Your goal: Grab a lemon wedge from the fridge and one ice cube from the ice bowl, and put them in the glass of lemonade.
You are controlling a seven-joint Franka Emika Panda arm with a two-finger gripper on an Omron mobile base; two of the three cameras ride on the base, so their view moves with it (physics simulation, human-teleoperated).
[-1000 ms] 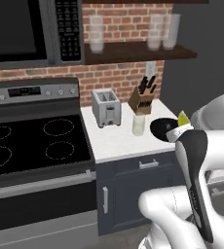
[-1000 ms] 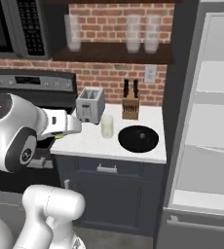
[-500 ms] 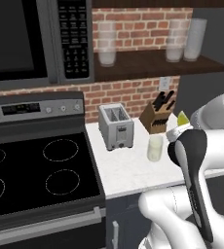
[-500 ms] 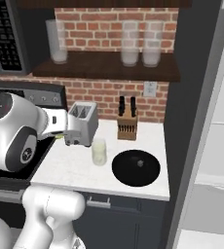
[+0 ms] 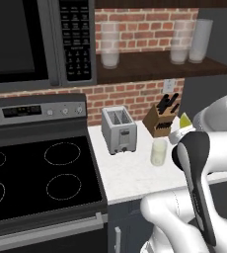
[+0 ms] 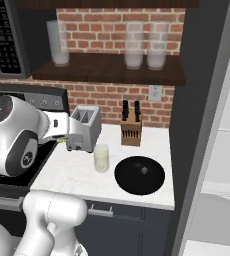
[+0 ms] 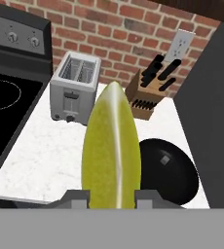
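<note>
The fridge (image 6: 207, 125) stands right of the counter (image 6: 77, 175), where the ice bowl (image 6: 139, 174) and glass of lemonade (image 6: 101, 158) sit with open room around them, while the claw (image 7: 111, 194) grips the lemon wedge (image 7: 111, 155) upright above, likely for dropping in.

text: none legible | microwave keypad (image 5: 76, 39): marks seemingly too blurred to read

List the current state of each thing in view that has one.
end effector: shut on the lemon wedge
lemon wedge: held, tip pointing away
glass of lemonade: upright on the counter, filled
ice bowl: on the counter, one ice cube inside
toaster: slots empty
</note>
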